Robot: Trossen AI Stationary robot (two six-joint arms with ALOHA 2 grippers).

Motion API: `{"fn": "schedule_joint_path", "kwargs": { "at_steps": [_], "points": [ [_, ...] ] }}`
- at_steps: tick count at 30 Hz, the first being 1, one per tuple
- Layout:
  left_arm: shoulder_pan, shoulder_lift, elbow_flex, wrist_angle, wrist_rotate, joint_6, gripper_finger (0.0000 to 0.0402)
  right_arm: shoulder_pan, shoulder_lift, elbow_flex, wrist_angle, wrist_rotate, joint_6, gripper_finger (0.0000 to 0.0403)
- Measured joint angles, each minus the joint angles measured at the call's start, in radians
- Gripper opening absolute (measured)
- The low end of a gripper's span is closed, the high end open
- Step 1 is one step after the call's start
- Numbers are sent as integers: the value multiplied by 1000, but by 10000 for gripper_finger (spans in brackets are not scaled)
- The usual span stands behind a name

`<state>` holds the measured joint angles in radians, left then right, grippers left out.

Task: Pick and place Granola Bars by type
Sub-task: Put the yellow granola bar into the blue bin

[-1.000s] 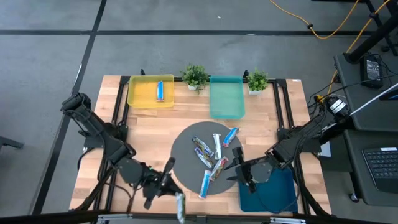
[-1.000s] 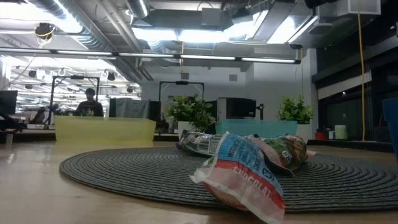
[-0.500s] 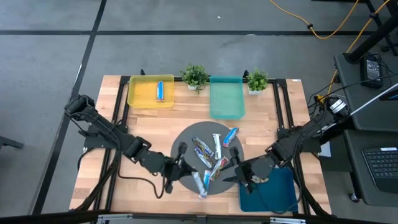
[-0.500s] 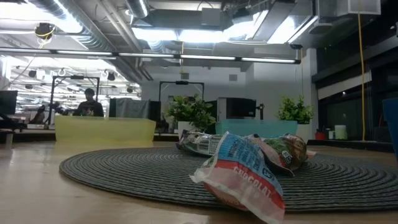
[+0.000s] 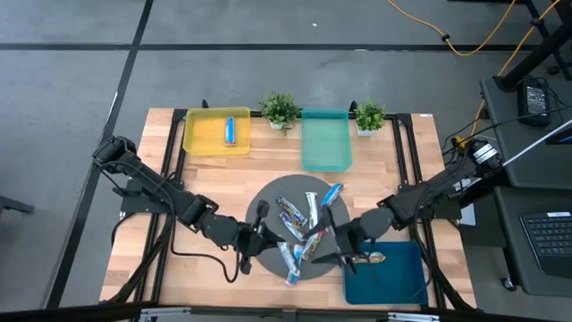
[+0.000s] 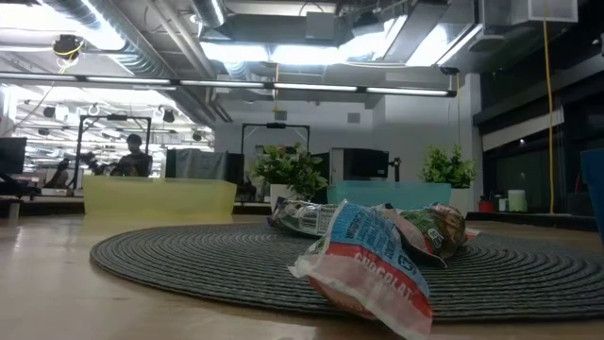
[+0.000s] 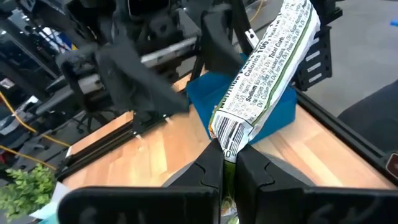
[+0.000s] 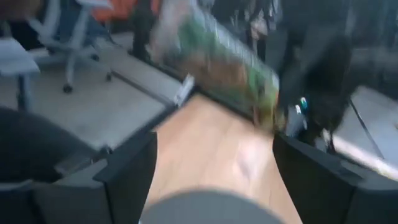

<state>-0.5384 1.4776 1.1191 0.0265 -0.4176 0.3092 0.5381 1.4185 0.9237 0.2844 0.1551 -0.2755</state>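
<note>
From the high view, I am watching the left gripper (image 5: 265, 243) reaching over the near edge of the round grey mat (image 5: 268, 201). It is pinching a pale granola bar (image 5: 286, 258) by one end, and the bar is sticking out ahead of the fingers. The loose pile of Granola Bars (image 5: 304, 224) is lying just beyond that hand. The right gripper (image 5: 344, 250) is hovering across from it. The blue tray (image 5: 393, 279) is sitting right behind the right gripper, and one bar (image 5: 374, 258) seems to be lying in it. Well beyond both hands, the yellow tray (image 5: 201, 139) is holding a blue bar (image 5: 230, 130) and the teal tray (image 5: 326, 148) is showing none.

At table level neither gripper is showing. A red-and-white bar (image 6: 363, 266) is lying nearest on the mat (image 6: 189, 255).

Through the left wrist camera, the left gripper (image 7: 224, 155) is pressing its fingers together on the crimped end of the white, green-printed bar (image 7: 267, 68). I judge that an end grip is leaving the body free to drop cleanly. The blue tray (image 7: 277, 115) is lying straight ahead of it.

Through the right wrist camera, the right gripper (image 8: 214, 165) is spreading its fingers wide with nothing between them. A blurred green-and-brown bar (image 8: 217, 62) is showing ahead, and I cannot tell which one it is.
</note>
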Motion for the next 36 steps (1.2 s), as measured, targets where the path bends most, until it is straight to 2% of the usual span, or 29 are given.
{"fn": "schedule_joint_path", "kwargs": {
  "at_steps": [9, 21, 28, 36],
  "points": [
    [16, 0, 0, 0, -2, 0, 6, -9, 58, 0, 169, -25, -92, 309],
    [37, 0, 0, 1, 0, -11, 5, -38, 106, 0, 289, -27, -147, 309],
    [38, 8, 0, 7, 1, -20, 6, -61, 106, 1, 301, -32, -162, 309],
    [70, 13, 0, 9, 22, -35, 6, -69, 106, 1, 315, -131, -147, 309]
  ]
}}
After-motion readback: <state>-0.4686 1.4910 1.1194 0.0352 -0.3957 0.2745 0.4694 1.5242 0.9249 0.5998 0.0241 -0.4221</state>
